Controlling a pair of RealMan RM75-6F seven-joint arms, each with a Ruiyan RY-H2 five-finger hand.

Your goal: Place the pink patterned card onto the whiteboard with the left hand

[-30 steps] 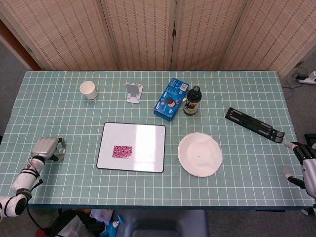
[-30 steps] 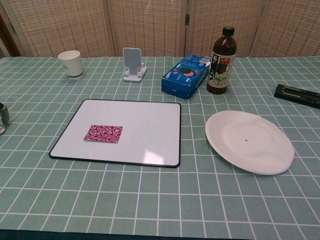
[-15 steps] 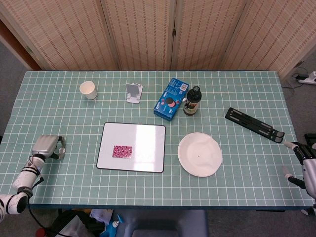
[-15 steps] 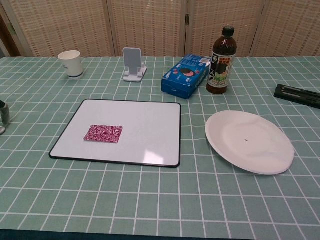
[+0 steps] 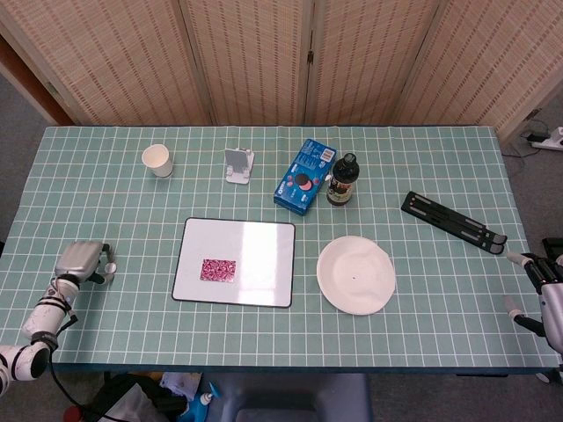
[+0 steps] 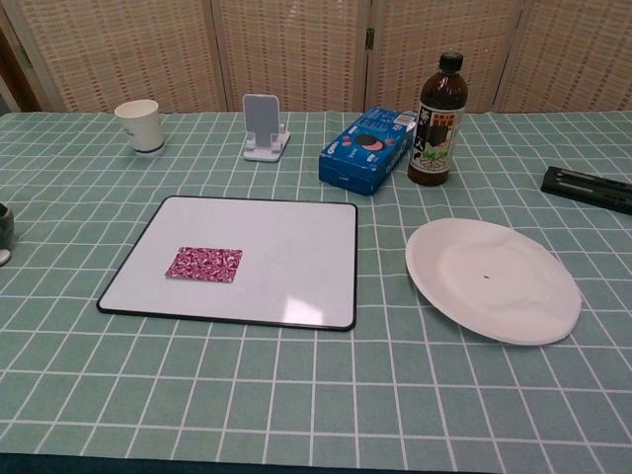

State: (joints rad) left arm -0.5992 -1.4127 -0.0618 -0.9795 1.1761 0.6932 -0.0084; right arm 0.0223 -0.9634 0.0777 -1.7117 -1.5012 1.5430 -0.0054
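Green-checked surface (image 5: 422,343) spreads below woven screens. One whiteboard (image 5: 255,246) lies at centre, and the one pink patterned card (image 5: 218,269) lies flat toward its seven o'clock corner, so placing looks done. Left hand (image 5: 81,261), at nine o'clock, has fingers curled, holding nothing. Right hand (image 5: 547,290), at four o'clock, shows spread, empty fingers.

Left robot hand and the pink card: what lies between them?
In the head view, only bare tablecloth and the whiteboard's left edge separate the left robot hand from the pink card.
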